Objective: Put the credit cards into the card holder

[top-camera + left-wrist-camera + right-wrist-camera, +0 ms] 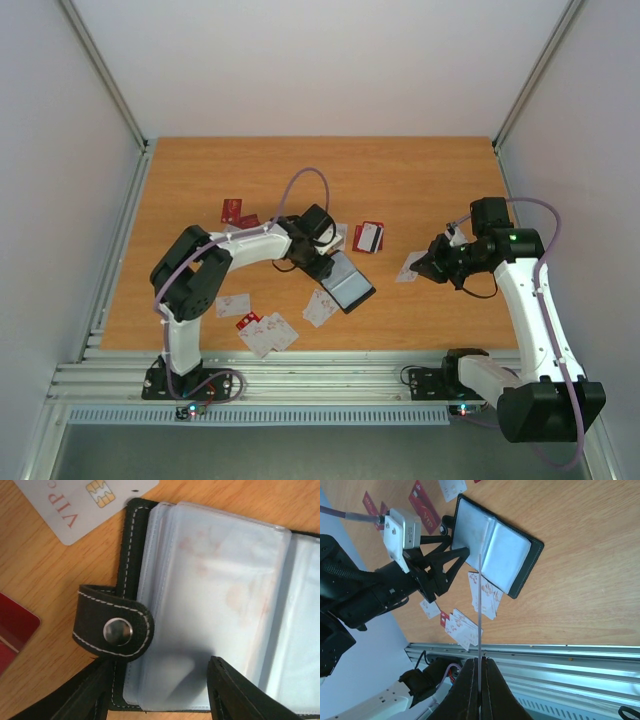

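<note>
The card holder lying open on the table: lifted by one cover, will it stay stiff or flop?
The card holder would probably flop: its clear sleeves lie flat in the right wrist view but would likely swing. Its stitched cover looks soft, so may bend. Flat on the smooth table, it would likely slide if pushed.

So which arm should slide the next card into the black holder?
The right arm, I think. Its jaws are shut on a card, held edge-on and facing the open card holder. The left arm has no card; its jaws stand apart at the holder's edge, probably steadying it.
</note>
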Robot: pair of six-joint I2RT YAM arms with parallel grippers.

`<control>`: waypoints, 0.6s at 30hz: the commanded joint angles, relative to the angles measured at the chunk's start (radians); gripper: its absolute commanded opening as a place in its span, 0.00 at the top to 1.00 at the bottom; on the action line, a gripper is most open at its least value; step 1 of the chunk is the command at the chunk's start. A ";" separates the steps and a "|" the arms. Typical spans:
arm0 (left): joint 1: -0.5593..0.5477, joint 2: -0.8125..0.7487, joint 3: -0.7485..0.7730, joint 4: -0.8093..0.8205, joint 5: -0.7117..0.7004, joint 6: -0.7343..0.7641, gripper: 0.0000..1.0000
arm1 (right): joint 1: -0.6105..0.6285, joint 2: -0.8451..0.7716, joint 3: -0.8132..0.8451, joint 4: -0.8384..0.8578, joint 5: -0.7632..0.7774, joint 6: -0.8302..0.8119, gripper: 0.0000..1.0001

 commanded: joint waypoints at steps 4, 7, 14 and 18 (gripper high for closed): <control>0.017 0.040 -0.128 -0.030 0.090 -0.189 0.50 | -0.007 -0.004 0.027 -0.015 -0.001 -0.014 0.99; 0.014 0.035 -0.169 -0.029 0.124 -0.293 0.52 | -0.007 0.005 0.030 -0.001 -0.001 -0.013 0.99; -0.004 -0.037 -0.280 0.019 0.239 -0.541 0.53 | -0.007 0.033 0.030 0.046 0.001 -0.009 0.99; -0.049 -0.048 -0.272 -0.003 0.266 -0.603 0.53 | -0.007 0.038 0.021 0.064 -0.001 -0.007 0.99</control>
